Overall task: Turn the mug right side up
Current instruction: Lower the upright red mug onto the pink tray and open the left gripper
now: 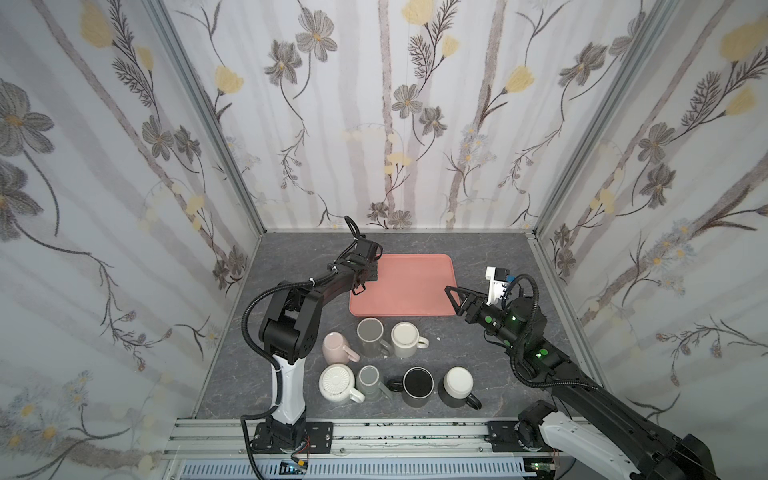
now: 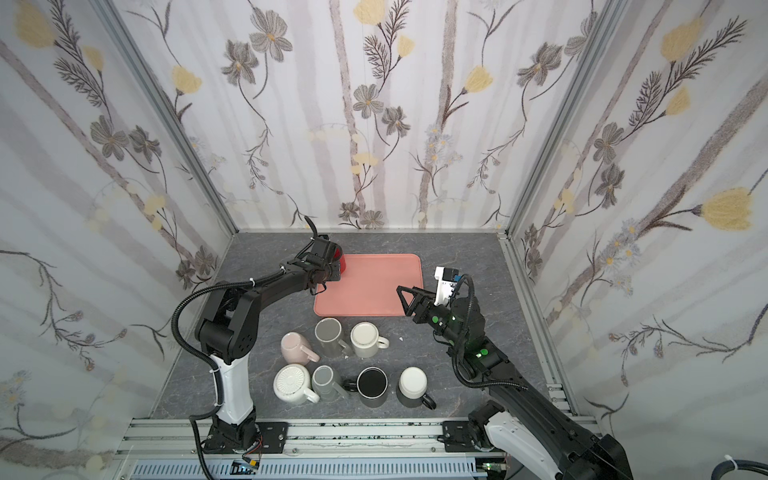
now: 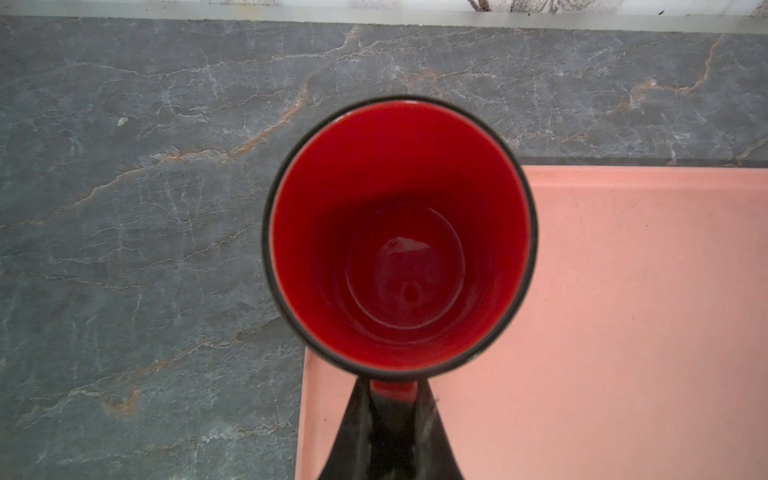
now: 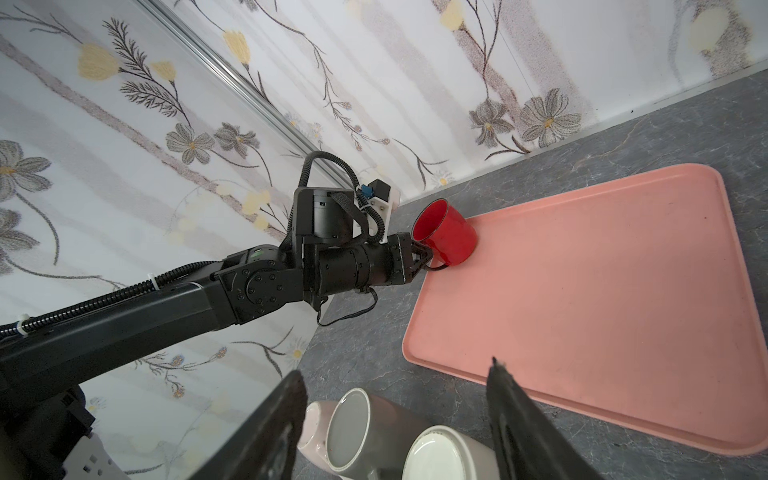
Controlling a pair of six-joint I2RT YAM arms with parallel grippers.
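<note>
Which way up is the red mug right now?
Mouth up: the left wrist view looks down into the empty red mug, pink tray beneath. The left gripper is shut on its handle.

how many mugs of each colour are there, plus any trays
red mug: 1
pink mug: 1
grey mugs: 2
white mugs: 2
dark mugs: 2
tray: 1
total: 9
</note>
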